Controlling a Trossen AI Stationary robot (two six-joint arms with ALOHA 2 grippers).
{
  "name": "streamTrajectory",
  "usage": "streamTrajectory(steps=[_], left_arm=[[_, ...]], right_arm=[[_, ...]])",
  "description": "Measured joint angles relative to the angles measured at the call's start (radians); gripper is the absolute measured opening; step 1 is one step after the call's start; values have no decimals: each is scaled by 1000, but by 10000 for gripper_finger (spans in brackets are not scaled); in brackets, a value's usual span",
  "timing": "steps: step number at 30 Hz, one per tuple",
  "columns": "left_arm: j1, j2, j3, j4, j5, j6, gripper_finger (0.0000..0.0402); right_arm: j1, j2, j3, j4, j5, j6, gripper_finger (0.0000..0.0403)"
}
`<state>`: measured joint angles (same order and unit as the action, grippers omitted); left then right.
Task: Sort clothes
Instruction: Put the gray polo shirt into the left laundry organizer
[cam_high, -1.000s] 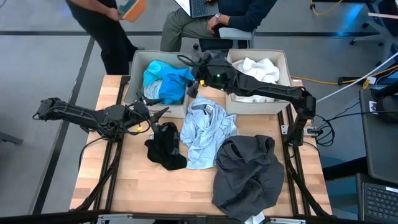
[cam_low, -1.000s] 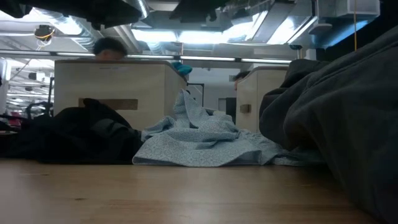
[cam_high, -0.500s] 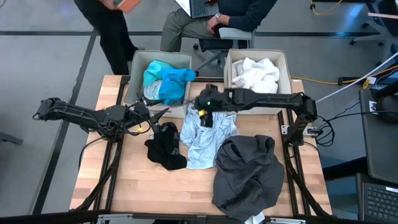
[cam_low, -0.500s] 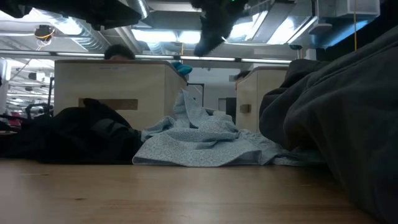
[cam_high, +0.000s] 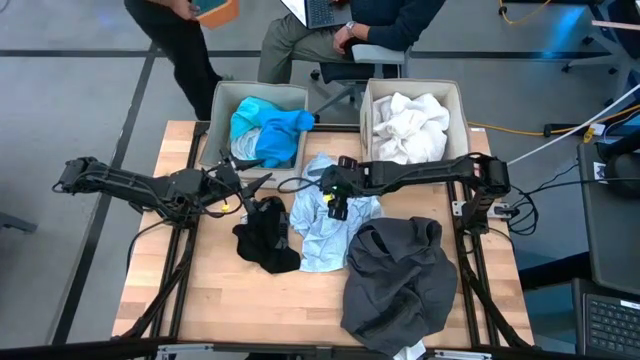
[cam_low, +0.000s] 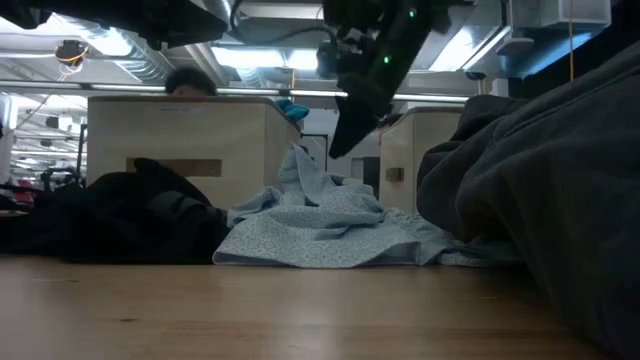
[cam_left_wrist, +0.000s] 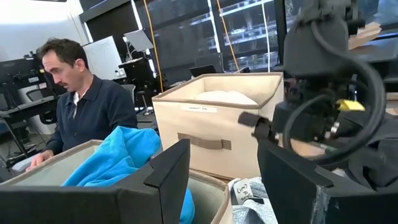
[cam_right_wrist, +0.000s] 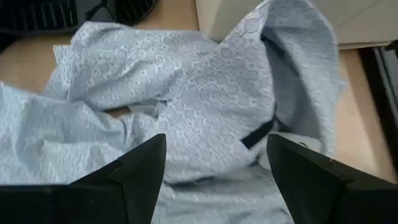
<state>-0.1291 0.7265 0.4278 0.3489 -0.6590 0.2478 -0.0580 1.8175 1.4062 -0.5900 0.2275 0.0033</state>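
With the right gripper (cam_high: 338, 207) hanging jaws-wide and empty directly above the pale blue garment (cam_high: 322, 222), the step in hand reads as the approach for the next pick. The right wrist view looks straight down onto the crumpled patterned cloth (cam_right_wrist: 205, 106), fingers spread either side of a raised fold, not yet touching.

Positions: pale blue garment lies mid-table, between the small black garment (cam_high: 265, 234) and the large dark grey garment (cam_high: 398, 280), its upper edge near the gap between the two bins. Left bin (cam_high: 219, 112) holds the turquoise garment (cam_high: 262, 130); right bin (cam_high: 459, 112) holds the white garment (cam_high: 408, 127). A dark green piece cannot be made out.

Left gripper (cam_high: 250, 185) waits near the left bin's front edge, just above the black garment; jaws spread, nothing between them.

Next move, as judged: lower onto the high fold, close on a good bunch of cloth, lift clear of the neighbouring garments before carrying. Which bin it belongs in cannot be told.
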Motion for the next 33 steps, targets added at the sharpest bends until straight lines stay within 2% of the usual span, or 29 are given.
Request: streamTrajectory(steps=[9, 14, 19, 22, 33], left_arm=[[0, 0, 0, 1, 0, 1, 180], [0, 0, 0, 1, 0, -2, 180], [0, 0, 0, 0, 0, -3, 180], [0, 0, 0, 1, 0, -4, 180], [0, 2, 0, 6, 0, -5, 180]], right_arm=[[-33, 0, -130, 194, -9, 126, 280], [-48, 0, -198, 236, -12, 176, 280], [-44, 0, -268, 349, -119, 176, 280], [-38, 0, -318, 451, -135, 176, 280], [-33, 146, -343, 541, -115, 194, 280]])
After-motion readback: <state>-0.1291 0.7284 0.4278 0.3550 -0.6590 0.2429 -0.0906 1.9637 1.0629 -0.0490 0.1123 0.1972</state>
